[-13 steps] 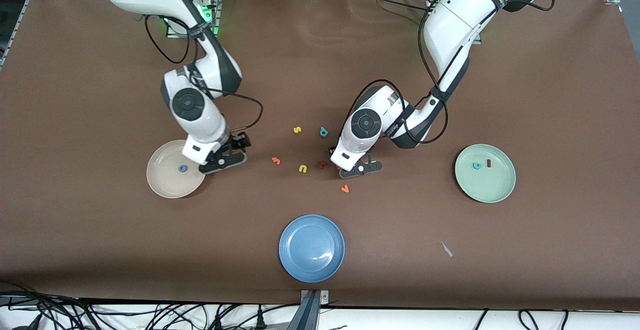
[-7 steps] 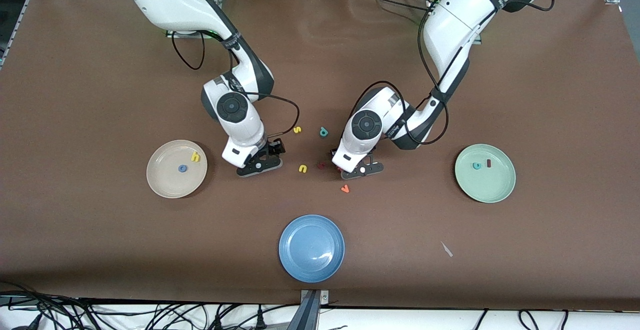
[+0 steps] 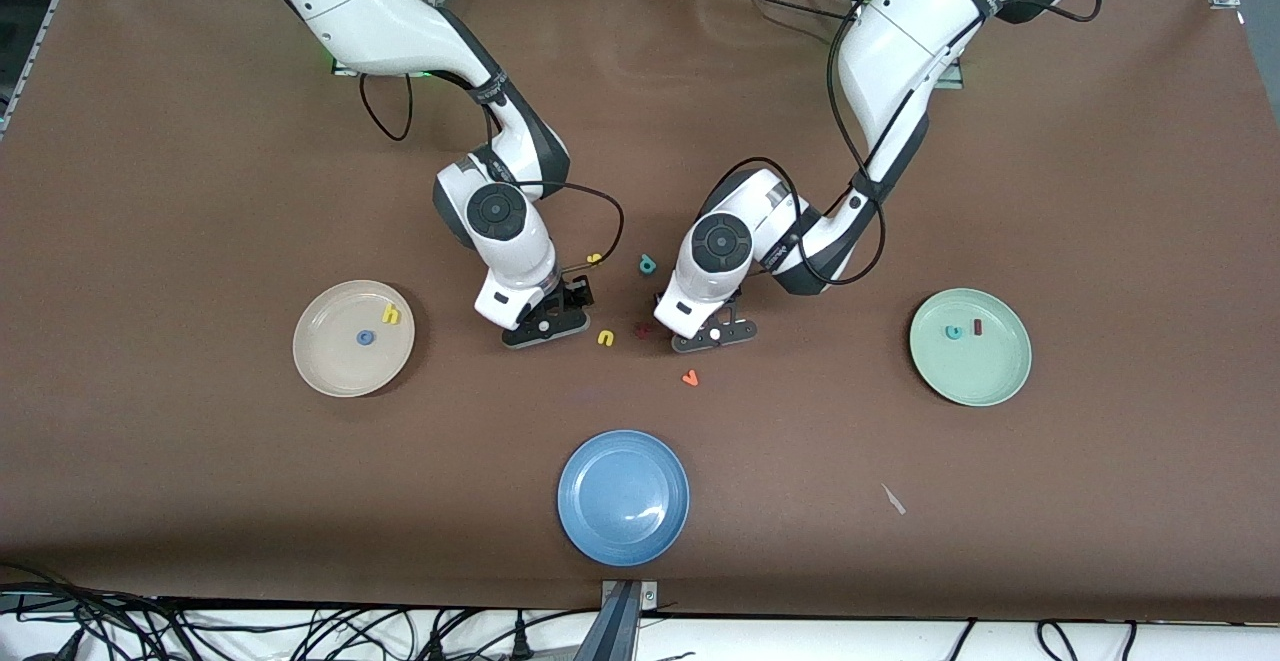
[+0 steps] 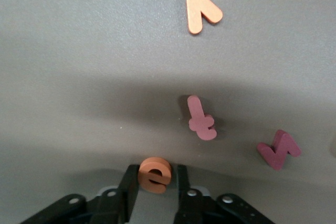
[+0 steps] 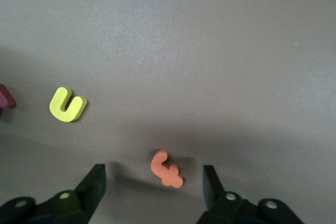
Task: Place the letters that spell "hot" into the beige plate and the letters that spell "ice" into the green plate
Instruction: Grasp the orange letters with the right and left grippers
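Brown table cloth, read as a dial in the front view with the robots' bases at twelve.

1. We find the beige plate (image 3: 325, 366) at nine o'clock. It holds the blue o (image 3: 366, 338) and the yellow h (image 3: 391, 315).
2. We find the green plate (image 3: 985, 381) at three o'clock. It holds the teal c (image 3: 954, 332) and the dark red i (image 3: 977, 324).
3. A blue plate (image 3: 623, 496) lies at six o'clock.
4. The loose letters lie near the dial's centre. They are a yellow s (image 3: 594, 260), a teal p (image 3: 647, 263), a yellow u (image 3: 605, 338), a dark red angular letter (image 3: 642, 331), a salmon t-like letter (image 4: 201, 118) and an orange v (image 3: 689, 377).
5. The right gripper (image 5: 152, 182) is low over the cloth, at nine o'clock of the u. Its claw stands wide, and the orange t (image 5: 167, 169) lies on the cloth between its fingers, touching neither.
6. The left gripper (image 4: 153, 177) is low over the cloth, at three o'clock of the angular letter. Its claw is narrow, and the orange e (image 4: 155, 174) sits between the fingers. One pad meets the e and the other is just beside it. We cannot tell whether the e is gripped.
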Controlling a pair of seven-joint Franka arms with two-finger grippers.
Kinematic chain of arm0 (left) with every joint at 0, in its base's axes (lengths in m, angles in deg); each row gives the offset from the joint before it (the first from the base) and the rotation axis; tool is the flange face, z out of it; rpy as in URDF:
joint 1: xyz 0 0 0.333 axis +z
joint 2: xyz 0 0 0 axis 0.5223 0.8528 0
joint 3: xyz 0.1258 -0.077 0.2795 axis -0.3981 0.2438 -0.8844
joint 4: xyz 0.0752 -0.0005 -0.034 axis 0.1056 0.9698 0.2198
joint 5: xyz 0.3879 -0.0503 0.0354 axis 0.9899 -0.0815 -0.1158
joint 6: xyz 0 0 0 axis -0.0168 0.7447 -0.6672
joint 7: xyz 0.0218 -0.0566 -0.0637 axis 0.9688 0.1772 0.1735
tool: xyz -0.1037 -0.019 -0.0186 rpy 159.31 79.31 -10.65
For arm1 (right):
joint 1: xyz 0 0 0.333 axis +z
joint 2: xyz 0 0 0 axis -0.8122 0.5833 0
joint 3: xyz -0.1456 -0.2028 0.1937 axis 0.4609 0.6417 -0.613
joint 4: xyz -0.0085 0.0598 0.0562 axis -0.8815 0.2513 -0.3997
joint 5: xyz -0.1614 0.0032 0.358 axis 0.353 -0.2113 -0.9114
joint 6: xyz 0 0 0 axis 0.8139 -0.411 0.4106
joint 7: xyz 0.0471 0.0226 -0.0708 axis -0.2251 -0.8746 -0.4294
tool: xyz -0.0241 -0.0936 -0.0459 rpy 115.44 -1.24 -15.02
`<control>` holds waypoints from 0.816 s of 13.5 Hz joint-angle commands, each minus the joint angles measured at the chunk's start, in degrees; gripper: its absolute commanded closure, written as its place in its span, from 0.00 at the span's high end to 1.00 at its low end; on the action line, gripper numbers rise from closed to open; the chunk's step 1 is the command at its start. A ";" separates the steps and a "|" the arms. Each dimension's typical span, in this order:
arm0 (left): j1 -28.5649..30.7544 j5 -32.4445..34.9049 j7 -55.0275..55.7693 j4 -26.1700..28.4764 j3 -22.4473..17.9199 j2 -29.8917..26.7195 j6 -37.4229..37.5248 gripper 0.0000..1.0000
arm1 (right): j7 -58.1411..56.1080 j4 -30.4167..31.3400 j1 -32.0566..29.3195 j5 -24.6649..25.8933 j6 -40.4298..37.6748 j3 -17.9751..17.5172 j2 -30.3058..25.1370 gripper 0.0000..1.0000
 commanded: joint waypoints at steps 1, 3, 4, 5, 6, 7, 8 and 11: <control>-0.57 2.50 0.76 -1.68 -0.60 0.84 0.51 0.24 | 0.73 -1.01 -0.08 1.95 0.65 -0.07 1.23 0.52; -0.57 2.59 0.59 -1.68 -0.95 0.49 0.51 0.01 | 0.73 -0.66 -0.08 2.82 0.91 -0.07 1.41 0.51; -0.40 2.59 0.58 -1.68 -0.95 0.06 0.69 0.00 | 0.73 -0.40 -0.08 3.53 1.35 -0.07 1.41 0.51; 0.04 2.59 0.58 -1.68 -1.13 -0.38 0.95 0.00 | 0.73 -0.22 -0.16 3.62 1.53 0.01 1.49 0.51; 0.92 2.59 0.50 -1.68 -1.22 -1.17 1.30 0.00 | 0.73 -0.13 -0.16 3.62 1.53 0.10 1.58 0.46; 2.49 2.59 0.41 -1.59 -1.13 -2.92 1.74 0.00 | 0.47 -0.13 -0.16 3.71 1.53 0.19 1.58 0.36; 4.42 2.59 0.06 -1.50 -0.95 -4.76 4.09 0.00 | 0.12 -0.13 -0.25 3.97 1.53 0.36 1.58 0.26; 12.23 2.16 -9.04 -1.33 -0.69 -11.18 16.38 0.00 | -1.02 0.66 -0.60 4.50 1.27 0.45 1.15 0.00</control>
